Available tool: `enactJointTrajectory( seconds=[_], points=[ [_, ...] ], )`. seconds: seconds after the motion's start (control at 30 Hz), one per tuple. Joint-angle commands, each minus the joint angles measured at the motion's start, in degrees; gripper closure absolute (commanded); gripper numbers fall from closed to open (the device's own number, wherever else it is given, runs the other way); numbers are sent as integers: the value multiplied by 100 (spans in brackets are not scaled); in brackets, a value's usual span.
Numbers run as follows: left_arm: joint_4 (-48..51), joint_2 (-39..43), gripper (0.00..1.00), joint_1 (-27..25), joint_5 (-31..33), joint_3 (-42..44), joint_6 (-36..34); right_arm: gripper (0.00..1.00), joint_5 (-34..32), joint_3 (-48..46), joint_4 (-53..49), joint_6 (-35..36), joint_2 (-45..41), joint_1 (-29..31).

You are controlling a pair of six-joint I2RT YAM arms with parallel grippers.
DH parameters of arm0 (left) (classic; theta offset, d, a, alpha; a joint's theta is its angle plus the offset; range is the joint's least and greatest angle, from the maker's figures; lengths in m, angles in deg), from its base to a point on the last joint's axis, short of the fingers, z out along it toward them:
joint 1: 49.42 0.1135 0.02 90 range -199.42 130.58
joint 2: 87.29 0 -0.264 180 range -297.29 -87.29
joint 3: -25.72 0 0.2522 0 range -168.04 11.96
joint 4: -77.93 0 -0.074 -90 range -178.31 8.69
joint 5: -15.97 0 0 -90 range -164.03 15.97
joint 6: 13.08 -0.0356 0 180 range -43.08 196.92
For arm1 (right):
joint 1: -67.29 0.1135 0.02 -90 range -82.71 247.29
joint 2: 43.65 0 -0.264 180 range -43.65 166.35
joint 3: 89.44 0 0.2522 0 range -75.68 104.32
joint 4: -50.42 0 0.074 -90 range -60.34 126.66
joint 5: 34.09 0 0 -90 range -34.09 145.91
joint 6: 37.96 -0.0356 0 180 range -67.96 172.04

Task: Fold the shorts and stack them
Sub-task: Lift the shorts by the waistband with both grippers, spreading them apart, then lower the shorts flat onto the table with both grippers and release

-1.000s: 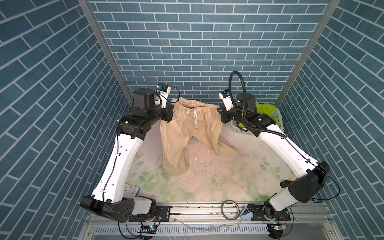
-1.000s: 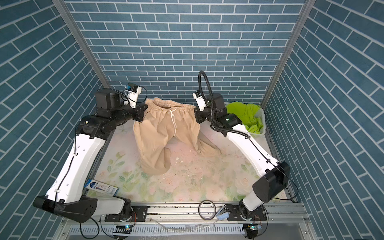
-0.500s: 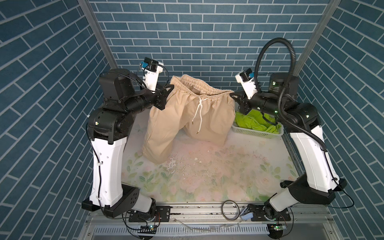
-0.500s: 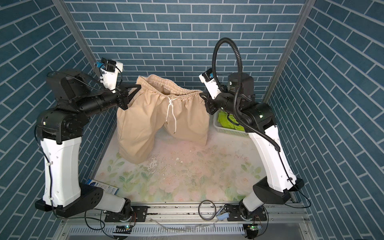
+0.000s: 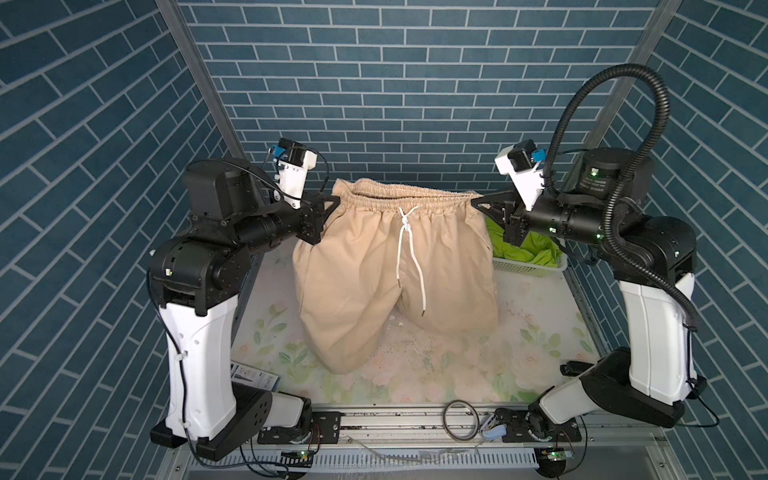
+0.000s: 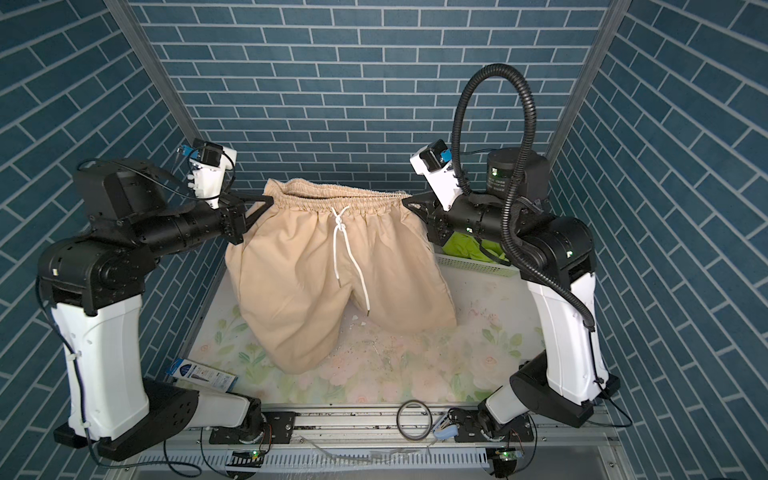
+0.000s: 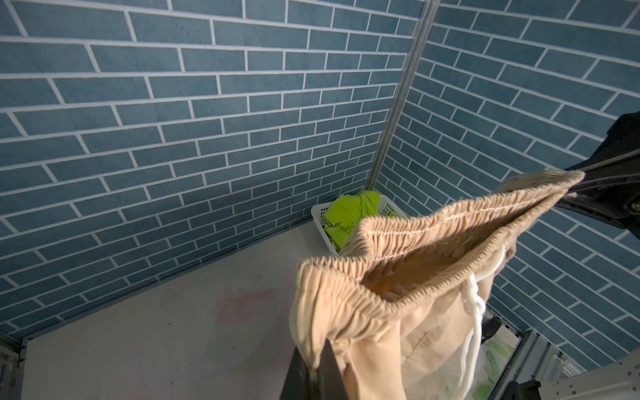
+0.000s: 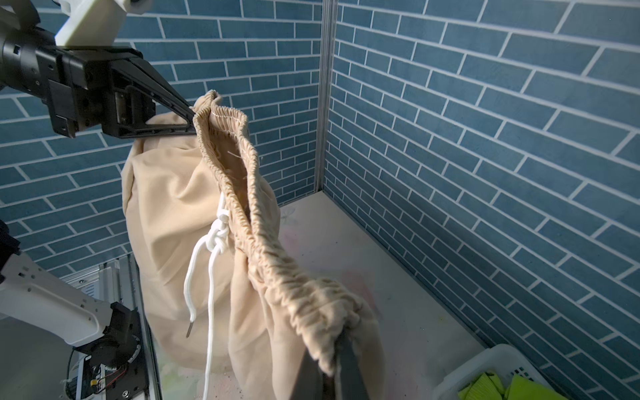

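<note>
Beige shorts (image 5: 395,266): frame centre, hung by the waistband, hems brushing the table (image 5: 540,332). Left gripper (image 5: 332,202) and right gripper (image 5: 478,202) each clenched on a waistband corner. Green shorts (image 5: 528,251): in the basket (image 5: 536,272), centre right. Step: spreading the beige pair. Next: probably lay it flat, then fold.
</note>
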Motion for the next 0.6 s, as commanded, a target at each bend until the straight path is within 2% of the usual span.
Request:
enactJointTrajectory(
  seconds=[0.0, 0.17, 0.33, 0.57],
  points=[
    [-258, -357, 100, 173, 561, 446, 17, 100, 56, -137, 24, 141, 280, -93],
    [-1052, -279, 100, 190, 1225, 1579, -178, 100, -173, -928, 483, 306, 409, -187],
    [-1539, 440, 100, 190, 876, 2357, -185, 100, 51, -1227, 574, 207, 182, -187],
    [-497, 839, 100, 181, 243, 1615, 94, 100, 844, -1669, 573, -167, -675, -152]
  ],
)
